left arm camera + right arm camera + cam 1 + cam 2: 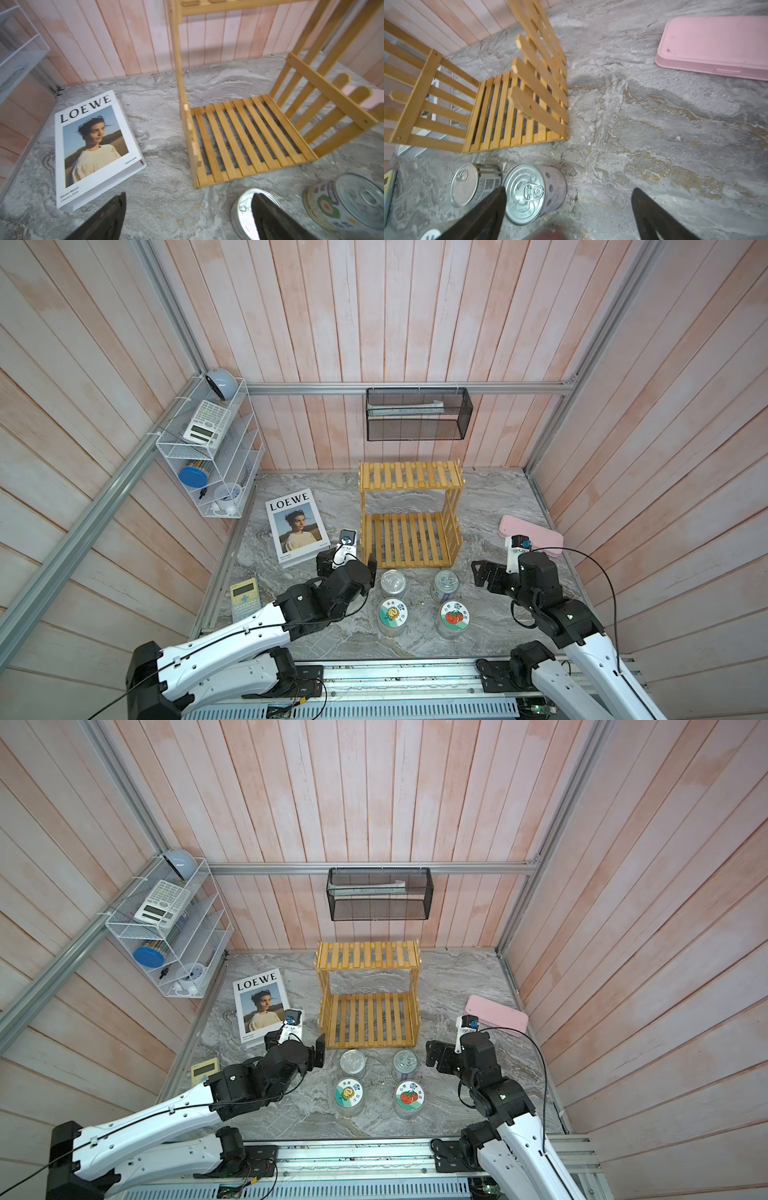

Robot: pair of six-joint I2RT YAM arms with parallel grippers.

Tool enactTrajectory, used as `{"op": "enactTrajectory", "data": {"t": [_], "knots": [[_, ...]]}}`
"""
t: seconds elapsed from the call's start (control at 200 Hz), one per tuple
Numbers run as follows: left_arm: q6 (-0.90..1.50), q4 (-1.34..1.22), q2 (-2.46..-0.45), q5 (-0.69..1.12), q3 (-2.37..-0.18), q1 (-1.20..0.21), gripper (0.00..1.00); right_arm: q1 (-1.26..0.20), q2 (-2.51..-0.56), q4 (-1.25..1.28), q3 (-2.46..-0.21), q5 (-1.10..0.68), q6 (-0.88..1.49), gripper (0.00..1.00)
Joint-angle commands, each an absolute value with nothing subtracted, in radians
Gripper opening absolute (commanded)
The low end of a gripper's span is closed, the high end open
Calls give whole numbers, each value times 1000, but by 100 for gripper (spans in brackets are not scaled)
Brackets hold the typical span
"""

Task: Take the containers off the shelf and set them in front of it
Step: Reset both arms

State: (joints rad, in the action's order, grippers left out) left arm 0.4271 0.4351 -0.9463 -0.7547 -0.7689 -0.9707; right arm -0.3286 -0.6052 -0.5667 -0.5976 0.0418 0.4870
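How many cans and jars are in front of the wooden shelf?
4. The white-label can and purple-label can right by the shelf; flower-lid jar and tomato-lid jar just in front of them. None looks hidden.

We see the shelf (411,539) in yellowish wooden slats, smooth and matt. The white-label can (465,185) and purple-label can (527,193) have bright metal tops — shiny, ringed. The flower-lid jar (392,612) and tomato-lid jar (451,616) have clear walls. The tabletop (498,506) looks like grey veined stone; the pink case (716,41), matt plastic.
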Motion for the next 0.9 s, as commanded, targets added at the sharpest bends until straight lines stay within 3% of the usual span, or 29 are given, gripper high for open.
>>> {"op": "enactTrajectory", "data": {"t": [0.0,0.21,0.605,0.895], "knots": [[377,328,-884,-749,-713,-861,100,-291,-658,-474,-606,112,454,98],[318,190,-893,-675,-641,-628,100,-258,-814,-364,-660,263,356,98],[113,-308,-984,-692,-426,-400,100,-221,-1092,103,-527,658,232,98],[16,-772,-1155,-617,-233,-260,100,-221,-1259,490,-426,767,126,98]]}}
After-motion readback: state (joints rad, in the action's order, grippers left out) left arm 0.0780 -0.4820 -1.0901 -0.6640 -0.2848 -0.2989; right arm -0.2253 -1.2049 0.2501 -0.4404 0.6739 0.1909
